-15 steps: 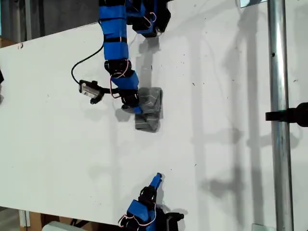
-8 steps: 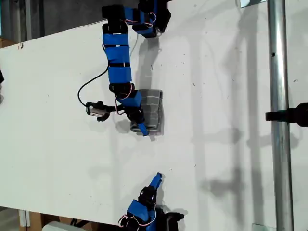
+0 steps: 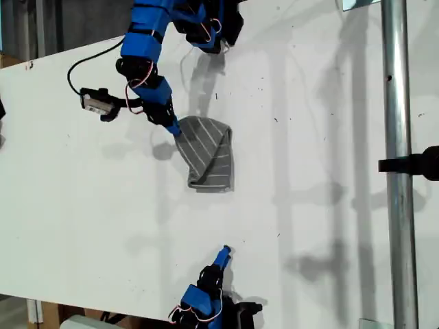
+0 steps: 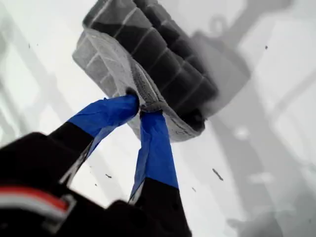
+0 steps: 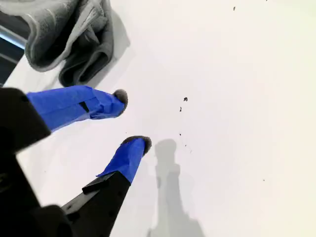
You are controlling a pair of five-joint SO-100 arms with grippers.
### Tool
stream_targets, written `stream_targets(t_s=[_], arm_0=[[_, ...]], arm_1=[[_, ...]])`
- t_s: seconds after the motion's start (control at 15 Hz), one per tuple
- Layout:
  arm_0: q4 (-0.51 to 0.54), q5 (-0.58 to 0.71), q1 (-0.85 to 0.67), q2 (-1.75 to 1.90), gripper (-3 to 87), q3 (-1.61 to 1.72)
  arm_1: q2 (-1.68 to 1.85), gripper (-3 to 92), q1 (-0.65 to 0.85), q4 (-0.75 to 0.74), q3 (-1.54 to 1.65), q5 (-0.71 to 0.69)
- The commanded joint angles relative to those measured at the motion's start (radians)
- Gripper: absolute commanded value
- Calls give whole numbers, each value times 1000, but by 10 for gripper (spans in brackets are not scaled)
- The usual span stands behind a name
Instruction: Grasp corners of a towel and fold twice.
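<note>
First pincer point(image 4: 139, 109) clamped on towel point(image 4: 148, 59)

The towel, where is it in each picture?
Exterior view: the towel lies near the table's middle, one corner pinched by my first gripper.
First wrist view: the towel hangs off the gripper's tips.
Second wrist view: it lies beyond my second gripper, untouched.
Shared landmark: the white table.
</note>
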Motion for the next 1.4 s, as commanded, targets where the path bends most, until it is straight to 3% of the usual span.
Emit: stream_targets(t_s=[0.0,0.13,0.33,0.53,0.67,0.73,0.87,1.13,1.33], arm_0=[[-11,15,-21,5,107,9],[-20,25,-28,5,106,8],[-21,2,-6,5,87,5],[-26,8,-9,5,87,2],[-23,8,-6,5,85,5],[-23,11,-11,5,85,5],[-26,21,-20,5,87,5],[-28,31,-21,5,85,5],[-28,26,-20,5,85,5]], arm_1=[[376,-1,5,28,192,14],[345,-1,-40,-104,206,-9],[-8,-1,-126,-281,6,-109],[-299,12,-170,-235,-321,-187],[-239,4,-126,-97,-258,-124],[-153,29,-109,-95,-130,-77],[-44,217,-72,-83,75,2],[-81,287,31,-201,244,8],[-210,284,86,-331,241,-9]])
